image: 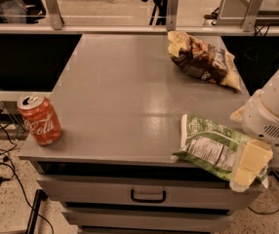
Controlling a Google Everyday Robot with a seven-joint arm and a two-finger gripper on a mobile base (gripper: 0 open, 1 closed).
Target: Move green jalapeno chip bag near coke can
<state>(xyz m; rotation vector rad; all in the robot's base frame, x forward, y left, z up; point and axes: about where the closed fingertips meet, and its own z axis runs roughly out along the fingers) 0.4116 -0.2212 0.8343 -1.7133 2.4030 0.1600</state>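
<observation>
green jalapeno chip bag [208, 145] at table [120, 96] front-right corner, coke can [39, 119] way off front-left | end effector [249, 165] over bag's right end, probably lining up your grab | clamped or spread? spread wide

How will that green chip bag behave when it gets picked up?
The green jalapeno chip bag looks crinkled and puffy, so probably light and floppy, sagging from one end. It overhangs the table corner under the tool, so a nudge might drop it.
</observation>
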